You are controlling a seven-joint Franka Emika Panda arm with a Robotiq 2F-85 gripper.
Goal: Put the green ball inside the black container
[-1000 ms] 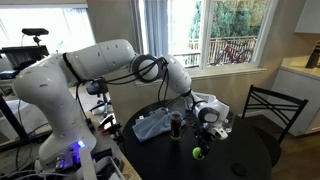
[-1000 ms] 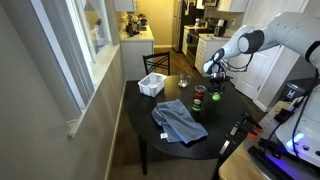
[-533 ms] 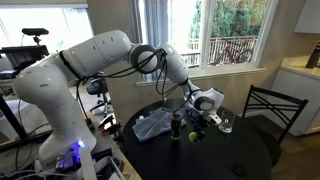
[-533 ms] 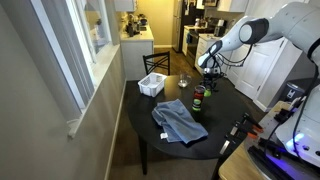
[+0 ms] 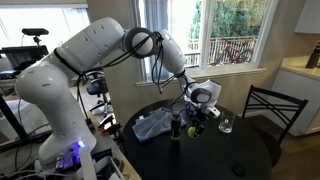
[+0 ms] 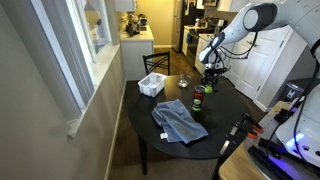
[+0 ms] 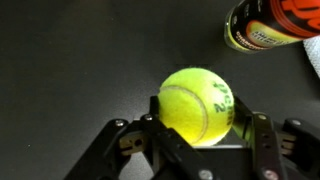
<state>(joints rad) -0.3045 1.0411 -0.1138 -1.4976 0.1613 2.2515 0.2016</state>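
The green ball (image 7: 197, 107) sits pinched in the tool (image 7: 200, 112), whose two dark fingers (image 7: 252, 128) press against its left and right sides in the wrist view, with the white seam and some printed lettering turned towards the camera. Under the ball there is only the dark surface of the round worktop (image 5: 228, 156); in an exterior view the ball seems to hang a little above it rather than rest on it, though at that size this is hard to tell. The black container (image 7: 262, 24) shows at the upper right edge of the wrist view, near the ball but not touching it, a dark cylinder with an orange-red band; whether anything is inside it cannot be made out. In both exterior views the container (image 5: 176, 125) stands upright on the worktop just beside the tool (image 5: 198, 117), and the tool (image 6: 210, 79) points downwards at the end of the white arm (image 5: 95, 55), which arches over from its base beside the worktop. A crumpled blue cloth (image 6: 180, 121) lies on the worktop next to the container (image 6: 199, 99). A white slatted basket (image 6: 152, 85) stands further back towards the window, well apart from the ball. A clear glass (image 5: 226, 125) stands on the far side of the tool from the container. A dark chair (image 5: 266, 108) stands at the edge of the worktop.
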